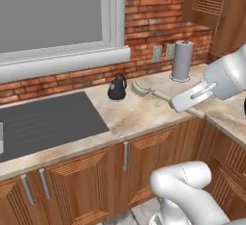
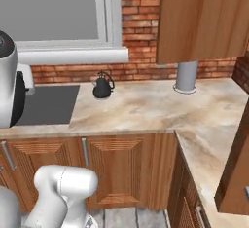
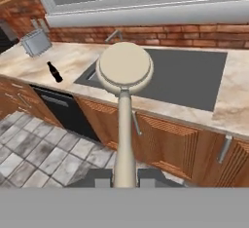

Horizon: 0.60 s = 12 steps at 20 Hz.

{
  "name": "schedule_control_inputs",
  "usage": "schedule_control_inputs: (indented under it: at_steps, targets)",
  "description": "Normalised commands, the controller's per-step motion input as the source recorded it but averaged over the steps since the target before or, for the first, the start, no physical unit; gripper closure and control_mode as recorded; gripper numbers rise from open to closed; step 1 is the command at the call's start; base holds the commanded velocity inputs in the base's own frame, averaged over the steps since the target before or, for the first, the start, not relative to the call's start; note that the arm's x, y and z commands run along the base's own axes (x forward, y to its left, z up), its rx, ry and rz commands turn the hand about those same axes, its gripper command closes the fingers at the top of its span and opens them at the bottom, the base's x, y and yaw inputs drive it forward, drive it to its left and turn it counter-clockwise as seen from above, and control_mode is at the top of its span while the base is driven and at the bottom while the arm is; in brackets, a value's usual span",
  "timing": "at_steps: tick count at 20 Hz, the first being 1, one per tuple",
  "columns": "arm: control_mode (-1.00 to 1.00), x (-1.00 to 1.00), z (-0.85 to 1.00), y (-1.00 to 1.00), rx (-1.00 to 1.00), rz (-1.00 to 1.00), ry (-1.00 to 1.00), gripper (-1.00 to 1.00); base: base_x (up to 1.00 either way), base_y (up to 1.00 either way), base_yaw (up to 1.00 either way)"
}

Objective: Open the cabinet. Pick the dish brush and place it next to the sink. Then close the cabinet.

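My gripper (image 1: 181, 105) is shut on the handle of the dish brush (image 1: 140, 88), a pale beige brush with a round head. It hangs over the counter just right of the black kettle, right of the dark sink (image 1: 43, 120). In the hand view the brush (image 3: 124, 67) runs straight up from between my fingertips (image 3: 102, 177), and its head overlaps the sink's (image 3: 185, 76) near edge. The cabinet (image 2: 204, 17) stands open; one brown door (image 1: 211, 3) hangs swung out at the top right.
A black kettle (image 1: 116, 87) and a grey cylinder on a round base (image 1: 182, 60) stand against the brick wall. Another brown door panel (image 2: 236, 173) juts in at the right. Left of the sink are a toaster (image 3: 35, 42) and a dark bottle (image 3: 54, 71).
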Motion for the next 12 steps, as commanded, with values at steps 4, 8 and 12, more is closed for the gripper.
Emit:
schedule_control_inputs:
  at_steps: [4,8,12]
  targets:
    - [1.00,0.00,0.00,0.00,0.00,0.00,0.00,1.00,0.19,0.21,0.27]
    - [1.00,0.00,0.00,0.00,0.00,0.00,0.00,1.00,0.00,0.62,0.32]
    - [1.00,0.00,0.00,0.00,0.00,0.00,0.00,1.00,0.00,0.84,0.32]
